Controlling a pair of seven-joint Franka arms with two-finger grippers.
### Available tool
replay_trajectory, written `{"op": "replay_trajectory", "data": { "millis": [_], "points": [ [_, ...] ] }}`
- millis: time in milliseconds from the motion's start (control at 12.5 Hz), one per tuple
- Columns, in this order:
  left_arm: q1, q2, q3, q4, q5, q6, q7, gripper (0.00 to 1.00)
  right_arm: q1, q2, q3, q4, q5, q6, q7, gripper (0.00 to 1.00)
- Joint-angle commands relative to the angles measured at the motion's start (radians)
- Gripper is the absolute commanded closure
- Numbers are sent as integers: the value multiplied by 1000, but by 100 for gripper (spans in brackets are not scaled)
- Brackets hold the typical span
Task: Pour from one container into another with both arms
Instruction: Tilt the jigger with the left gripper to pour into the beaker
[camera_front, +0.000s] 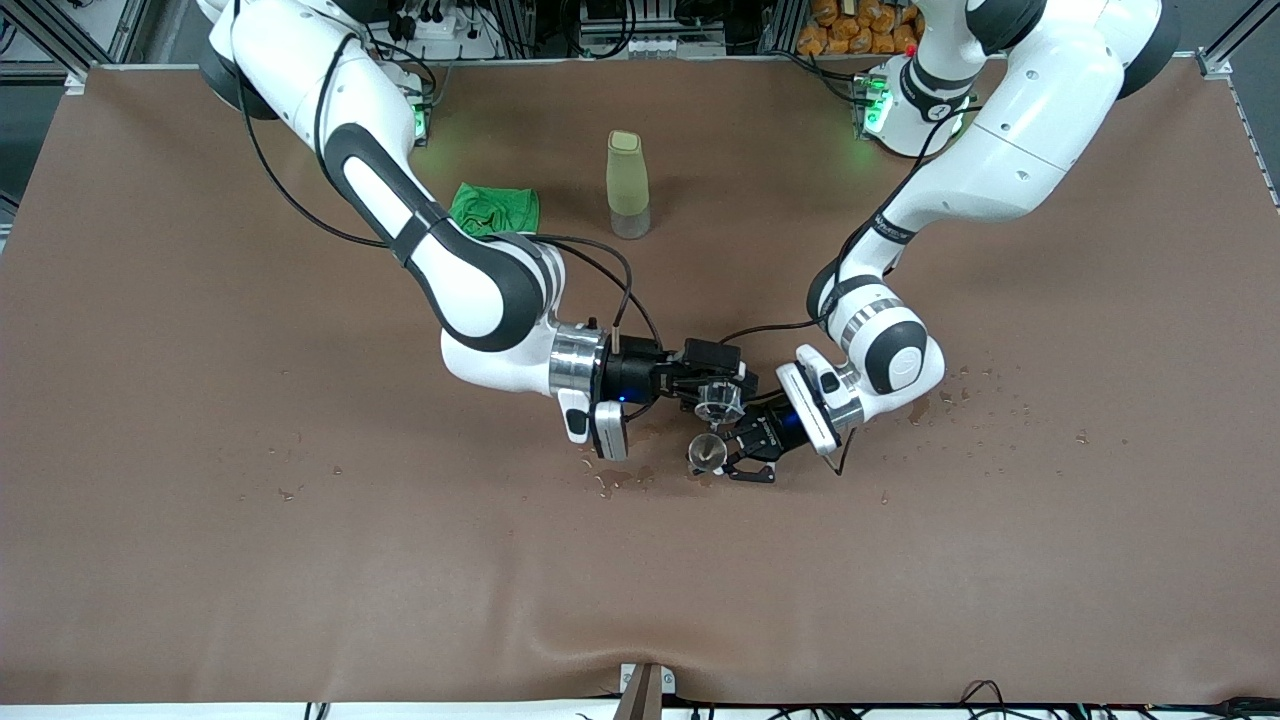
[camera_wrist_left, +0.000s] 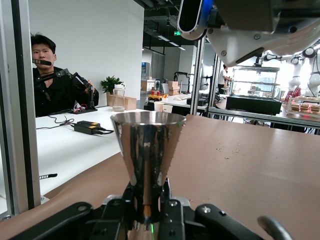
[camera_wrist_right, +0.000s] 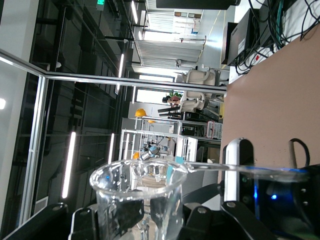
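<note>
glass cup (camera_front: 718, 399) tipped on its side in your right gripper (camera_front: 712, 394), its mouth just above the metal cup (camera_front: 707, 453)

your left gripper (camera_front: 730, 458) pinches the metal cup's stem, upright over the table's (camera_front: 200, 500) middle; the glass cup's long axis lies level, its lip facing the metal cup; keep the rims lined up; spilled drops (camera_front: 610, 482) lie below.

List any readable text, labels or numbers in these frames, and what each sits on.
None can be read with confidence.
White lettering on the left gripper body, which holds the steel conical jigger: too small to read.
Clear glass measuring beaker in the right gripper: no markings legible.
Pale green capped bottle: no label visible.
Green ceiling sign in the room background, seen in the wrist views: too blurred to read.
</note>
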Motion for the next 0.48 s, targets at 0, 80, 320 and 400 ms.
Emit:
{"op": "replay_trajectory", "data": {
  "millis": [0, 80, 320, 400],
  "points": [
    [-9, 16, 0, 21, -35, 10, 26, 100, 28, 27, -17, 51, 2, -3, 55, 100],
    [-9, 16, 0, 21, -35, 10, 24, 100, 26, 28, -17, 56, 2, -3, 66, 100],
    [-9, 16, 0, 21, -36, 10, 24, 100, 26, 37, -17, 74, 2, -3, 98, 100],
    [-9, 16, 0, 21, -36, 10, 24, 100, 26, 37, -17, 76, 2, -3, 115, 100]
  ]
}}
